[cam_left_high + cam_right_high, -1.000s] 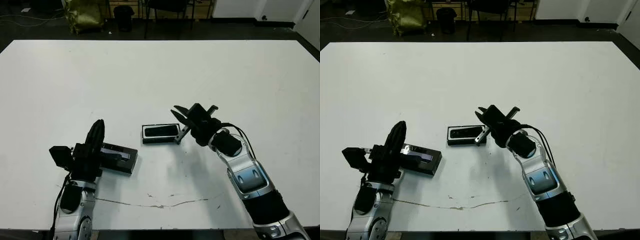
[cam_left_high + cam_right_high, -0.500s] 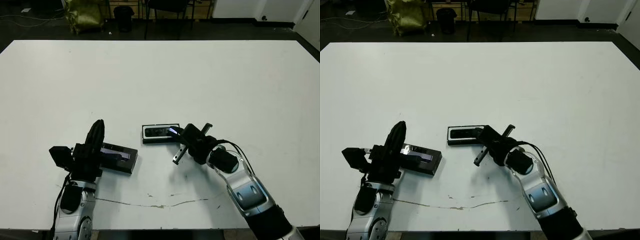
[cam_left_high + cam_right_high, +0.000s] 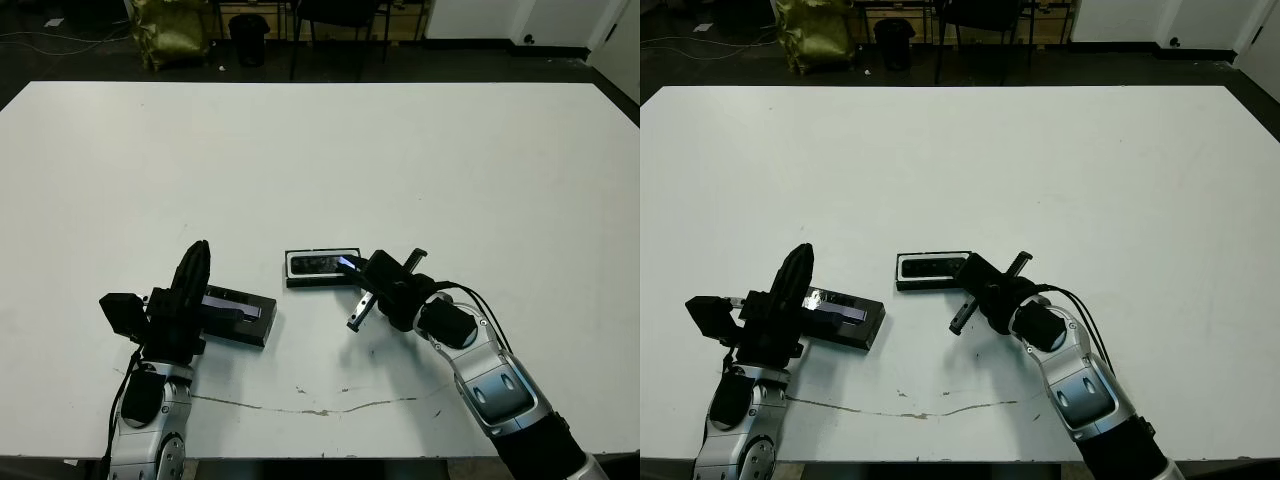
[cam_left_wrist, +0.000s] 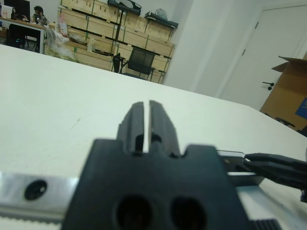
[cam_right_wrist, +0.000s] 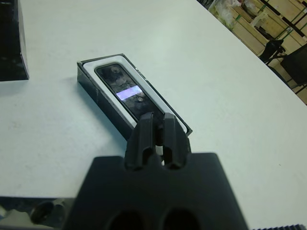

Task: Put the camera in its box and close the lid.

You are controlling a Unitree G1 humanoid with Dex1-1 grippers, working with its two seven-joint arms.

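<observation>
Camera (image 5: 125, 92) already in box (image 3: 322, 266); lid (image 3: 238, 316) lies left, long axis across table, just beside left gripper (image 4: 146, 120), fingers nearly closed, empty; right gripper (image 5: 156, 136) pinched narrow, empty, farther.

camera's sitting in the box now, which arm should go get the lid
Left, probably. The left gripper is right beside the lid, which lies on the table on the robot's left. The right gripper is at the box with the camera in it, farther from the lid.
</observation>
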